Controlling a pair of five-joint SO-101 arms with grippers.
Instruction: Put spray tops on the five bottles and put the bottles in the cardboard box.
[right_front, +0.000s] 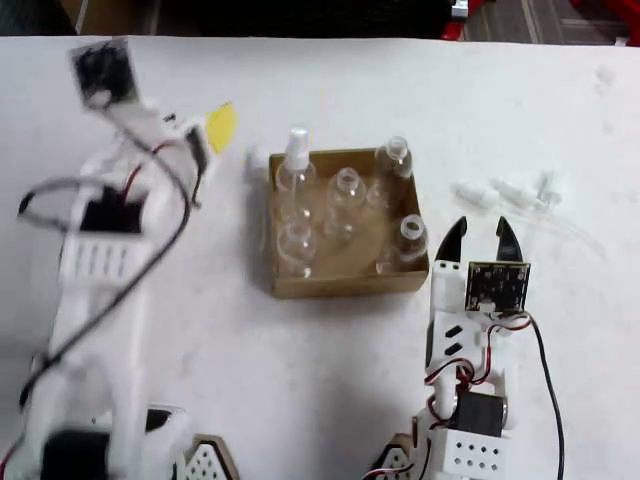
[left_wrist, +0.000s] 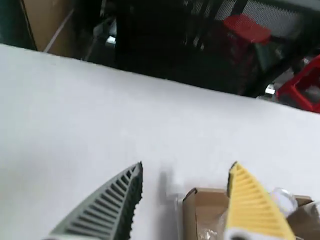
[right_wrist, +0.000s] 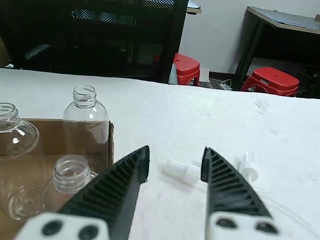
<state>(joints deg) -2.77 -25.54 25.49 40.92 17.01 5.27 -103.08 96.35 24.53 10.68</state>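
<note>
All five bottles stand in box. The one at its far-left corner has a top, the other four are bare. Loose tops lie right of box. Right gripper is just right of box, jaws spread and empty, aimed at tops, probably for a pick. Left gripper is off the far-left corner, released and holding nothing.

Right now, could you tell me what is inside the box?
Five clear bottles stand in the box. One at a far corner has a spray top; four are open. What lies under them is covered.
</note>
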